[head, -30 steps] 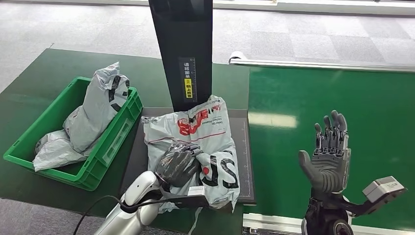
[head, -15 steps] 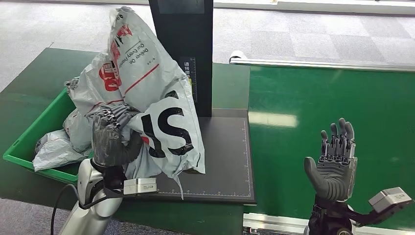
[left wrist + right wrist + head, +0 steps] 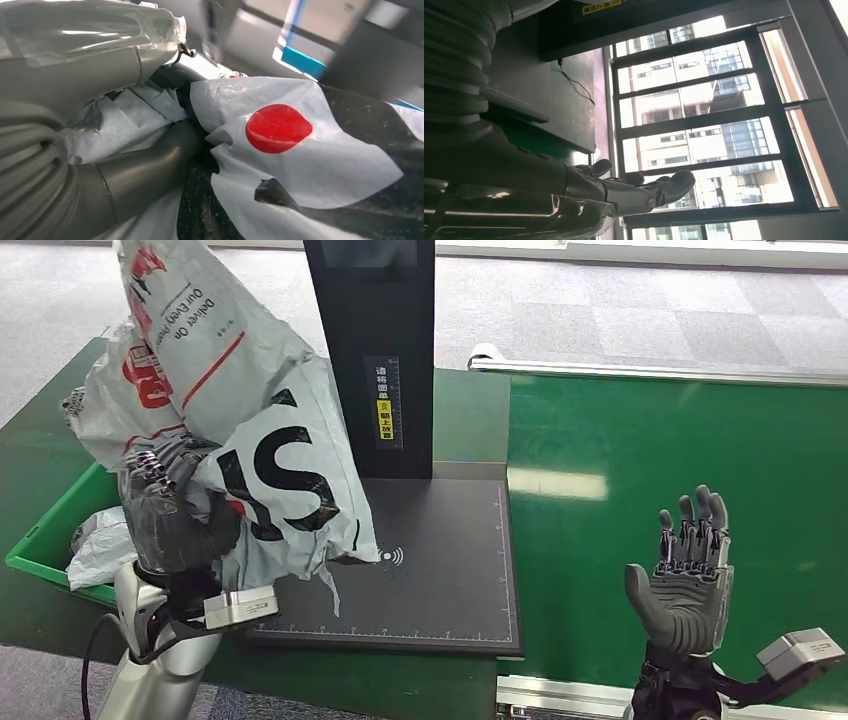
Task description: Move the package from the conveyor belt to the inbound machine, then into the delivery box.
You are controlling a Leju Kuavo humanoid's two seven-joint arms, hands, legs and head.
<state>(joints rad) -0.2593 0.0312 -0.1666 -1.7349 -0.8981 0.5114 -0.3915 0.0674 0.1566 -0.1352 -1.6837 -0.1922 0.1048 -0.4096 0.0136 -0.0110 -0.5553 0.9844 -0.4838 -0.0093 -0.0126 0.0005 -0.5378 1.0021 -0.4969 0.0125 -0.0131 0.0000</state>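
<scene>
Package [image 3: 250,430] held up by the left hand [image 3: 170,515] over the green box's [image 3: 45,540] near edge.
Slack plastic could slip or snag the rim; right hand [image 3: 685,580] open, idle.

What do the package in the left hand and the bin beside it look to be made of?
Package: thin grey plastic film, slightly glossy, probably a poly mailer; it creases and sags around the left hand, with printed red and black lettering. Green bin: rigid moulded plastic by the look of it, with a straight thick rim and a smooth, even colour.
</scene>
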